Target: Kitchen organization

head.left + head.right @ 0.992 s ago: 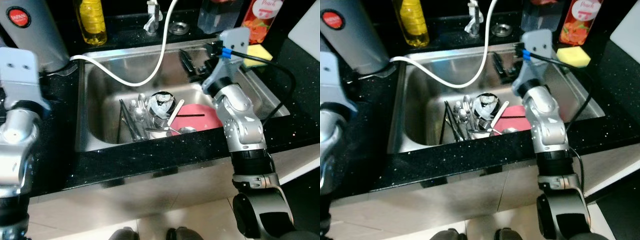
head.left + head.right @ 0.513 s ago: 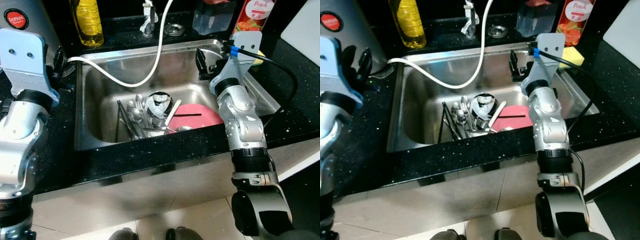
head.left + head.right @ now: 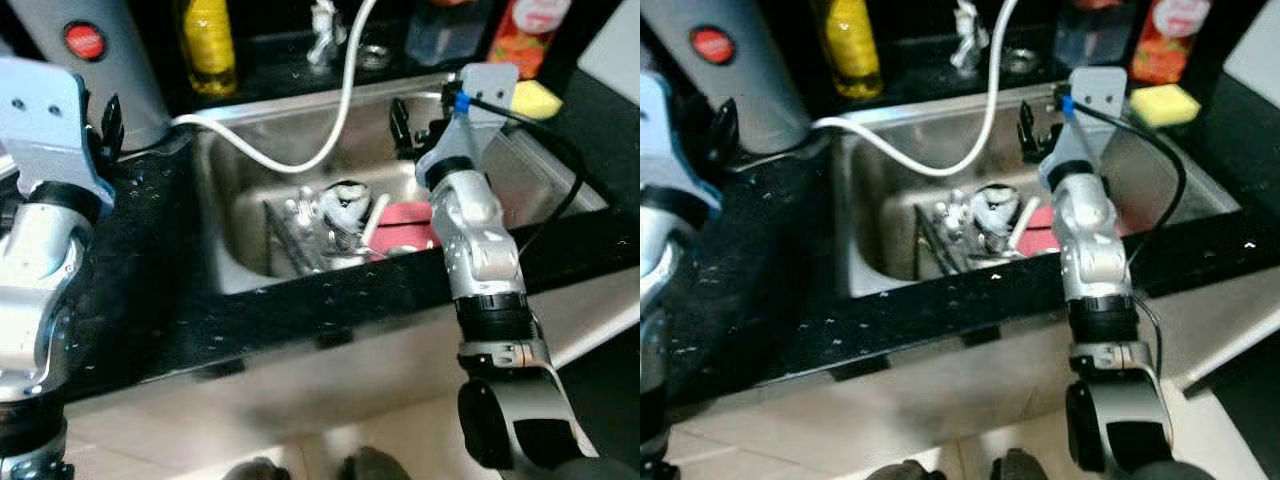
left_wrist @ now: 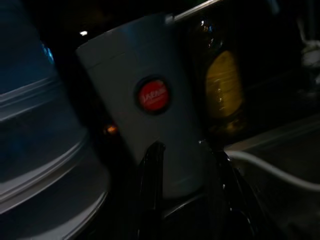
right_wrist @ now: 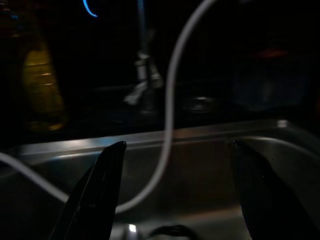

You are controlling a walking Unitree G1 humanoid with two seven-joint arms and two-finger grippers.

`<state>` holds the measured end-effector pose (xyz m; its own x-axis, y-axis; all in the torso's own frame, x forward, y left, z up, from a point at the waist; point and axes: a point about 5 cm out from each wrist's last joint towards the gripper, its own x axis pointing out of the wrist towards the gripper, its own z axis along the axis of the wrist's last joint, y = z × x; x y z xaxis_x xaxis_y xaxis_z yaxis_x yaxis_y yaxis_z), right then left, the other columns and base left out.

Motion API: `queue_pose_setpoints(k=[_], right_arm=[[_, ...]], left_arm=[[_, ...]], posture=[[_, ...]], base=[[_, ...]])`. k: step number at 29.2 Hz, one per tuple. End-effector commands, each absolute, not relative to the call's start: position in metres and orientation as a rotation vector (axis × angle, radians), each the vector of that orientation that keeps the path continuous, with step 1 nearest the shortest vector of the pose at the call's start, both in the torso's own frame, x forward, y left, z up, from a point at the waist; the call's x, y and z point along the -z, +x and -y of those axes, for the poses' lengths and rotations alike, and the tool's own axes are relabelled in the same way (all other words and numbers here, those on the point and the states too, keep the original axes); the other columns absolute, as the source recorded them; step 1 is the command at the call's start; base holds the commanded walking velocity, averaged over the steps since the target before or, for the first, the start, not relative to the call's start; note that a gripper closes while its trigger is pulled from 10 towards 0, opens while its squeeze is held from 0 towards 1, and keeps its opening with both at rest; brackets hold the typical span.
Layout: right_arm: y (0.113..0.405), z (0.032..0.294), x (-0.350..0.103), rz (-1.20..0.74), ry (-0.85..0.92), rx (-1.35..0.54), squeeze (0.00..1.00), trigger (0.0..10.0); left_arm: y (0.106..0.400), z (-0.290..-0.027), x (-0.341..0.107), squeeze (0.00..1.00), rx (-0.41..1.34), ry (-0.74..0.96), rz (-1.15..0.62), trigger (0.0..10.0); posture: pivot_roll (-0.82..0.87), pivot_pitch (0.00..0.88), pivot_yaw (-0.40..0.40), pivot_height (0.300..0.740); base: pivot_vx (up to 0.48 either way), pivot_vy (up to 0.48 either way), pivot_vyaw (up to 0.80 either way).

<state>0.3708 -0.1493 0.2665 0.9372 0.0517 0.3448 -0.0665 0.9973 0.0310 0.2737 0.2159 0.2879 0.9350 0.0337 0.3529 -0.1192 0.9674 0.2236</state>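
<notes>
Cutlery [image 3: 305, 222], stiff, slippery metal best pinched mid-handle, lies heaped in the sink [image 3: 225, 215] beside a pink plate [image 3: 408, 215], with the right end effector [image 3: 415, 120] spread empty above the sink's far side.

Black speckled counter [image 3: 150, 300]: grey appliance [image 3: 95, 55], yellow bottle [image 3: 208, 45], yellow sponge [image 3: 1167, 103] beside steel sink [image 3: 225, 210].

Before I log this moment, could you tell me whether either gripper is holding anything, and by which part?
Nothing is held. The right gripper is open above the sink, and the left gripper is open in front of the grey appliance, not gripping it.
</notes>
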Motion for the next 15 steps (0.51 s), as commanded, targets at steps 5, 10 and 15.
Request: queue_pose_setpoints(k=[5, 10, 15], right_arm=[[0.3717, 0.1480, -0.2662, 0.355, 0.032, -0.059, 0.00, 10.0], [0.3715, 0.1481, -0.2661, 0.359, 0.032, -0.059, 0.00, 10.0], [0.3714, 0.1485, -0.2662, 0.361, 0.033, -0.057, 0.00, 10.0]], left_arm=[[0.2743, -0.2197, -0.2851, 0.00, -0.095, 0.254, 0.334, 10.0], [0.2742, -0.2181, -0.2857, 0.00, -0.087, 0.268, 0.338, 10.0], [0.2757, -0.2150, -0.2857, 0.00, -0.074, 0.279, 0.336, 10.0]], posture=[[0.06, 0.087, 0.027, 0.740], [0.05, 0.083, 0.029, 0.740], [0.05, 0.081, 0.031, 0.740]], base=[[0.000, 0.472, 0.00], [0.000, 0.162, 0.00], [0.000, 0.000, 0.00]])
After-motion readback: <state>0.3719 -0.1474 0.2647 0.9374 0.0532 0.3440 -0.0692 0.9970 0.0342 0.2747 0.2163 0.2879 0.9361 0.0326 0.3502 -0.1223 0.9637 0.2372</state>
